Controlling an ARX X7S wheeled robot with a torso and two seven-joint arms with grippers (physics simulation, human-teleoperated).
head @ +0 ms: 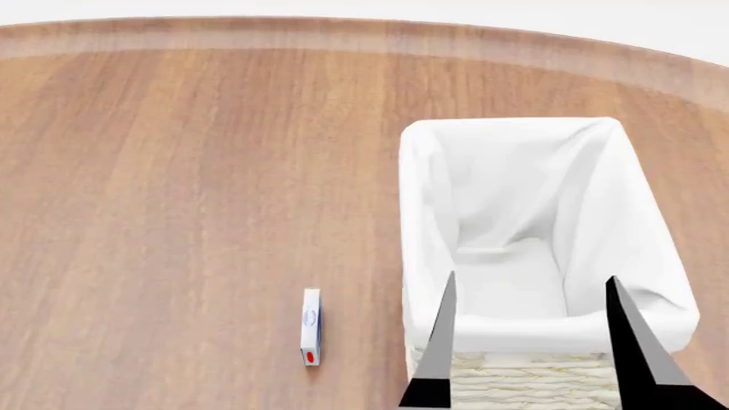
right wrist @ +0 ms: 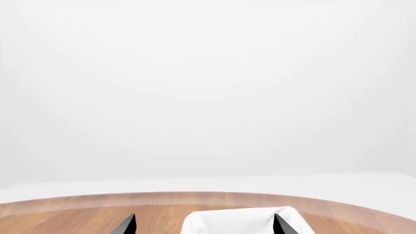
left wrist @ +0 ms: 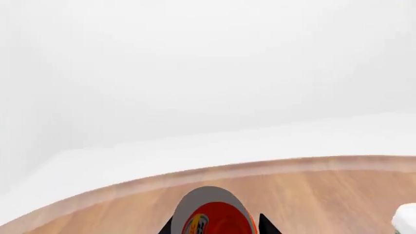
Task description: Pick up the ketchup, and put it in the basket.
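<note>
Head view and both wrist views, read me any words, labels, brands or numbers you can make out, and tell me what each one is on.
No text can be read in any view.
Small white box on the wooden table: blue and red markings on its face, too small to read.
Round red-orange object between the left claw's fingertips: a yellow and blue label patch, blurred and cut off by the picture's edge.
Basket: plain white liner, no print.

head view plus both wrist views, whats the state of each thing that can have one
basket: upright, empty, liner folded over rim
small box: lying down beside the basket, not touching it
right tool: open, empty, over the basket's near end
left tool: tips flank an orange-red item, grip unclear
orange-red item: mostly cropped, can't tell if held
</note>
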